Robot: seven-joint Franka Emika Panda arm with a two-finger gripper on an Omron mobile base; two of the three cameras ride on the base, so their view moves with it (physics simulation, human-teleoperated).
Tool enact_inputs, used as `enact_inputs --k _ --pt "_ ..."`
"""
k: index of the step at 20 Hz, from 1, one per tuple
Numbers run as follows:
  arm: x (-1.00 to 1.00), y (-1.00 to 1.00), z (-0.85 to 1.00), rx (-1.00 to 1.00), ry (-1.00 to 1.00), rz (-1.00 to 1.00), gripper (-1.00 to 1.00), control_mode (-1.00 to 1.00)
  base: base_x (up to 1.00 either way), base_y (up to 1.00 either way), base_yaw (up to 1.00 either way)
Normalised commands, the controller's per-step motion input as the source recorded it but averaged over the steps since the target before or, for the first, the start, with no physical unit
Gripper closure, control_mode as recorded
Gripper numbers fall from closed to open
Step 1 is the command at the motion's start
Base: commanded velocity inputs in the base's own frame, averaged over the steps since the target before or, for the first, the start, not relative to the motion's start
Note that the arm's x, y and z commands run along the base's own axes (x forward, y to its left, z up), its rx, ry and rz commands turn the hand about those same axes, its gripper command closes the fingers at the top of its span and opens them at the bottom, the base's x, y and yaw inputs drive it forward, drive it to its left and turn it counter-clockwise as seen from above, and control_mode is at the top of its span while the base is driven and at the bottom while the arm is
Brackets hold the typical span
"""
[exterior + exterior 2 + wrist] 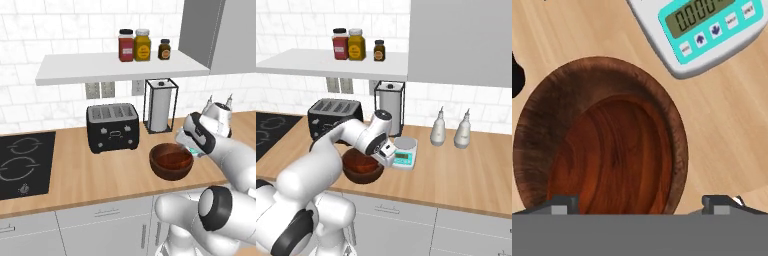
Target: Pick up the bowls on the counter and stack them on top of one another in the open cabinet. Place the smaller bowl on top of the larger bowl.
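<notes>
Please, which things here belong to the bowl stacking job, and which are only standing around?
Job: deep dark brown wooden bowl, light-wood counter, long white shelf board, two-finger gripper.

Standing around: black toaster, paper towel holder, three jars, white kitchen scale, two white bottles, black cooktop.

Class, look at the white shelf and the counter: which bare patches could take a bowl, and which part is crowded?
The shelf is bare left of the jars. The counter lies bare between cooktop and toaster. Crowded: around the bowl, scale, towel holder and gripper.
</notes>
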Motion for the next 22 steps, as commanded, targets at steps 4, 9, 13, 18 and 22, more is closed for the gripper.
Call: enact_inputs --k 4,9,13,18,22 --pt "-0.01 -0.26 0.00 0.00 0.00 0.07 -1.00 -1.00 0.00 0.00 0.00" --pt "0.01 -0.14 -0.15 0.00 0.03 0.08 -1.00 -1.00 0.00 0.00 0.00" --pt "0.01 -0.01 -0.37 0.00 0.05 0.09 -1.00 -1.00 0.00 0.00 0.00" --pt "0.06 0.00 -0.34 -0.01 0.04 0.08 -1.00 -1.00 0.00 0.00 0.00" --pt "0.21 0.00 -0.28 0.00 0.05 0.07 -1.00 -1.00 0.00 0.00 0.00"
